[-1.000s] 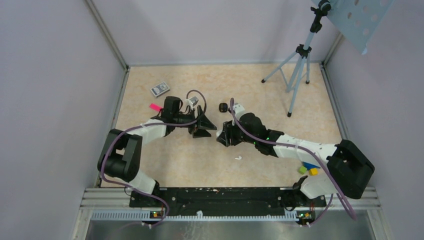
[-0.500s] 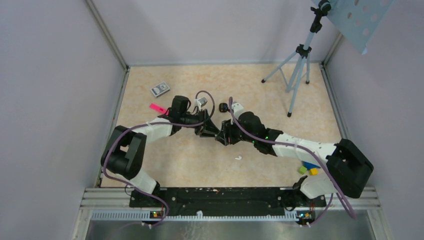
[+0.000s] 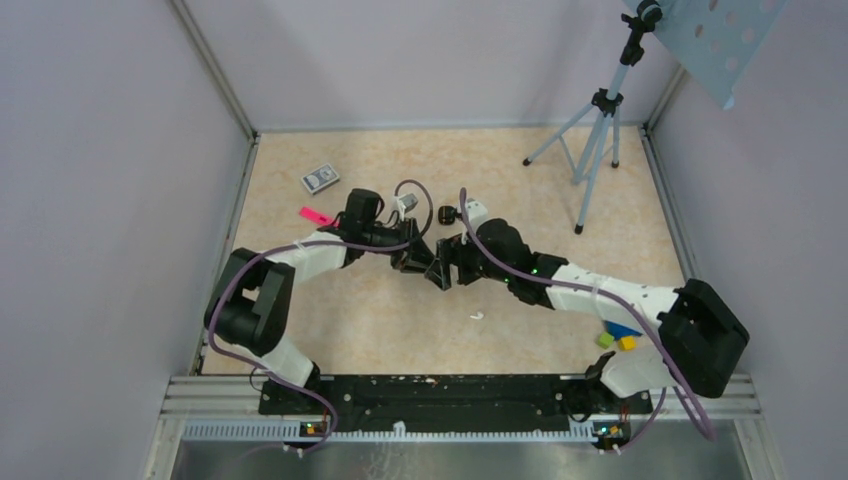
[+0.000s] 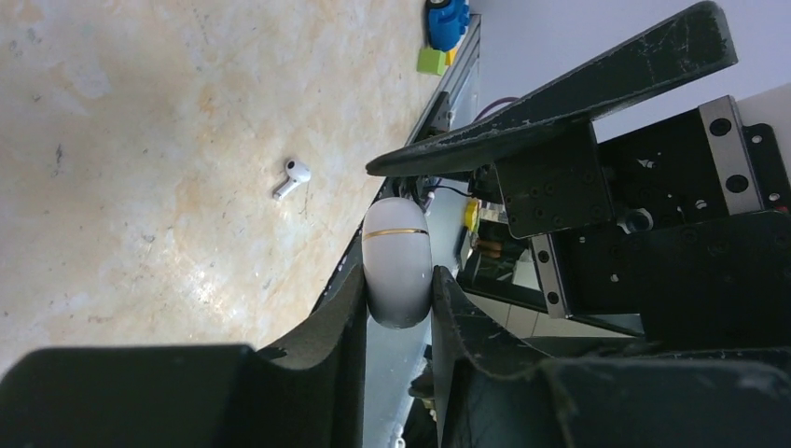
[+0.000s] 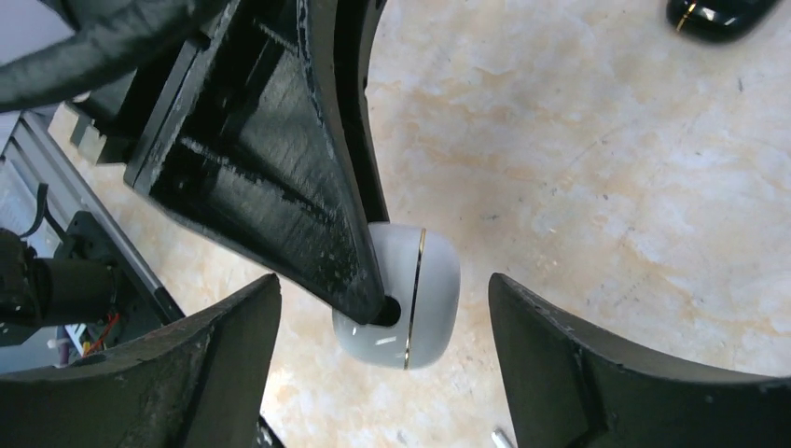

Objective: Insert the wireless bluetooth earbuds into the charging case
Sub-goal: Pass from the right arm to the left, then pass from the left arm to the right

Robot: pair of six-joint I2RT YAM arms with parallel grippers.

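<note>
The white charging case (image 4: 396, 261), closed, with a thin gold seam, sits pinched between the two fingers of my left gripper (image 4: 396, 313), which is shut on it above the table. The right wrist view shows the same case (image 5: 424, 299) in the gap of my right gripper (image 5: 382, 289), whose jaws stand wide open on either side without touching it. The two grippers meet at mid-table (image 3: 436, 266). One white earbud (image 3: 477, 316) lies loose on the table, also visible as a stemmed earbud (image 4: 292, 177) in the left wrist view.
A black case (image 3: 446, 212) lies just behind the grippers. A small card box (image 3: 320, 178) and a pink strip (image 3: 312, 215) are at the back left. A tripod (image 3: 592, 140) stands at the back right. Coloured blocks (image 3: 618, 338) lie near the right arm's base.
My left gripper moved right to the right gripper and shut on the white case. The right gripper then opened, letting go of the case.
</note>
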